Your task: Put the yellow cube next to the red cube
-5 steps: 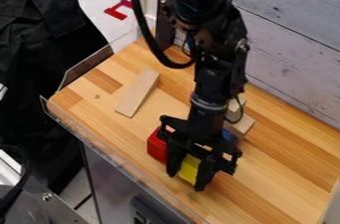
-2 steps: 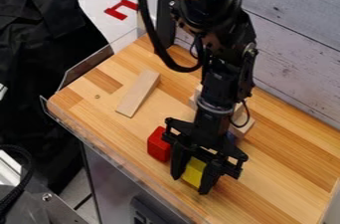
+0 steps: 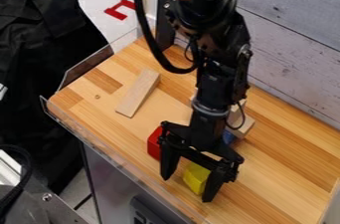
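My gripper (image 3: 186,189) hangs low over the front part of the wooden table, its fingers spread apart and open. Between them sits the yellow cube (image 3: 197,178), closer to the right-hand finger, with a gap on its left. The red cube (image 3: 154,143) lies just left of and behind the gripper, partly covered by its left side. The left finger stands between the two cubes, which are apart.
A long wooden block (image 3: 138,93) lies at the left on the table (image 3: 86,106). Behind the gripper are a blue block (image 3: 229,137) and light wooden blocks (image 3: 241,125). A clear rim runs along the table's left and front edges.
The gripper first moved slightly right with the yellow cube between its fingers, away from the red cube. Since then its fingers have opened wide.
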Controlling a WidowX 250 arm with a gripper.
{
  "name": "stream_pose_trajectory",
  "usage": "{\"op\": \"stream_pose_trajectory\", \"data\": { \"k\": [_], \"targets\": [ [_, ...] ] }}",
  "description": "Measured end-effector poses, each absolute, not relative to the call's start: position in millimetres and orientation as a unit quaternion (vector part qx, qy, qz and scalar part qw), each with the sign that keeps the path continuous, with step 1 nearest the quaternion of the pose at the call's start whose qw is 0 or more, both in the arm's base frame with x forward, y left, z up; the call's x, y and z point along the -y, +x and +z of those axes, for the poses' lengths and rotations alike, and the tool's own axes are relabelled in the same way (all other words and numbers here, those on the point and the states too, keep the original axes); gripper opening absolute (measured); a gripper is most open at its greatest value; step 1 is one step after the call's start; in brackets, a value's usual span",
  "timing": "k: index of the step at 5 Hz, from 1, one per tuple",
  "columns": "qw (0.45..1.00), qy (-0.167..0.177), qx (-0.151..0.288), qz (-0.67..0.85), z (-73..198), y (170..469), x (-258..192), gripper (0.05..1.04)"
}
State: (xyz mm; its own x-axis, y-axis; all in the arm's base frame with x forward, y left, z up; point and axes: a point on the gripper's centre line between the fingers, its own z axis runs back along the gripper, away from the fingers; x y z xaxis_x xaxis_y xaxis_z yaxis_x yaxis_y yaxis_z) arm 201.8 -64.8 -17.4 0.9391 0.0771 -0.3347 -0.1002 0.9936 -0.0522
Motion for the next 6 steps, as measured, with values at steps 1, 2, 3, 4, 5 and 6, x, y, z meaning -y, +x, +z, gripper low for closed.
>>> {"op": "stream_pose_trajectory", "data": {
  "k": [1, 2, 3, 4, 5, 6],
  "targets": [
    [0.991, -0.047, -0.118, 0.050, 20, 206, 62, 1.003],
    [0.996, -0.051, -0.058, 0.048, 68, 209, 56, 0.999],
    [0.997, -0.056, -0.003, 0.050, 122, 213, 48, 0.999],
    [0.997, -0.063, 0.011, 0.051, 138, 218, 40, 0.999],
    [0.998, -0.054, -0.013, 0.034, 127, 233, 34, 0.999],
    [0.999, -0.032, -0.023, 0.025, 120, 250, 27, 0.999]
  ]
}}
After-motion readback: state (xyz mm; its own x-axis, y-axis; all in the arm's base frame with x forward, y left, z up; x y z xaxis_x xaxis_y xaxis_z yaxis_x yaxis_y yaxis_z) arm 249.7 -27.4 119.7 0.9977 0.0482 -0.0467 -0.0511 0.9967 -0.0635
